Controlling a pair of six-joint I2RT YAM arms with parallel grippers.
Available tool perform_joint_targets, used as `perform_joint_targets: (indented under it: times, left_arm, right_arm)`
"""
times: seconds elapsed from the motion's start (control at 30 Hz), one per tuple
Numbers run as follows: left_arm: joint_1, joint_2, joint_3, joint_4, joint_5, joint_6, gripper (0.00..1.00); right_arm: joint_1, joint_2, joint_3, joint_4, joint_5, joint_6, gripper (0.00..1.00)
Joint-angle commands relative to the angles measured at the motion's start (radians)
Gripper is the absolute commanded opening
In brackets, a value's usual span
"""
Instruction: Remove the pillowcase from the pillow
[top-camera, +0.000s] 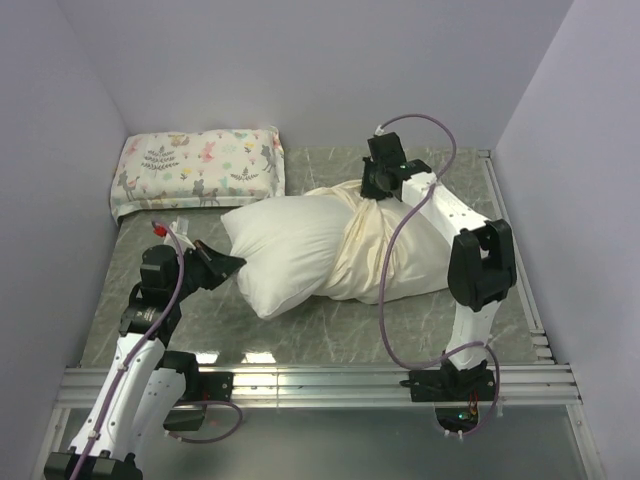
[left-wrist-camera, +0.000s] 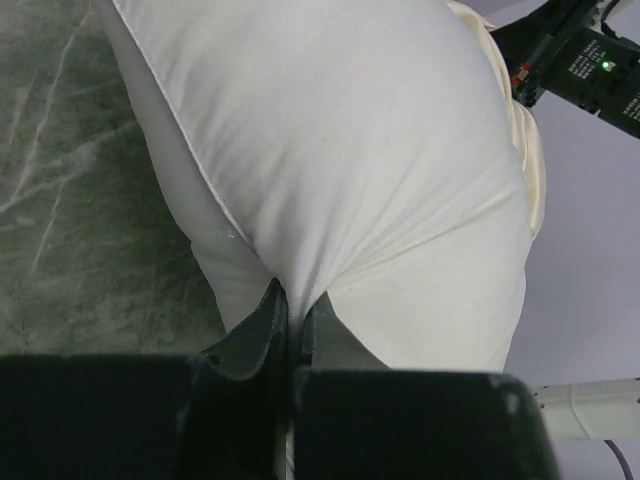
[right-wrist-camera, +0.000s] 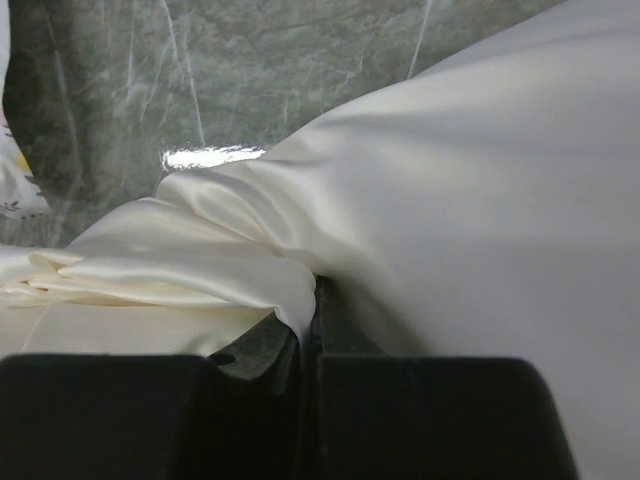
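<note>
Top external: left claw (top-camera: 232, 263) pinches the pillow's left end; right claw (top-camera: 372, 196) clamps pillowcase (top-camera: 365, 255) bunched at the pillow's far edge.

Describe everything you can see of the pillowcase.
The pillowcase is thin cream fabric with a satin sheen, limp and creased. It covers only the right part of the white pillow, its open edge bunched across the pillow's middle. It rests on the green marbled table. The right arm's jaws stand shut on a gathered fold at its far side.
</note>
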Motion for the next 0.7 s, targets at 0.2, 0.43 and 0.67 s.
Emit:
perform_joint_targets:
  times: [0.2,0.43,0.67]
  left_arm:
    - [0.022,0.107,0.293,-0.113,-0.143,0.111,0.47]
    - [-0.027,0.326,0.589,-0.225,-0.157,0.308,0.99]
    - [-0.450,0.512,0.620,-0.216,-0.405,0.360,0.99]
  right_arm:
    - [0.008,-0.196,-0.217,0.108,0.156,-0.039,0.03]
    - [0.083,-0.273,-0.353,0.200,0.128,-0.021,0.02]
    - [0.118,-0.247,-0.319,0.213,0.092,-0.035,0.04]
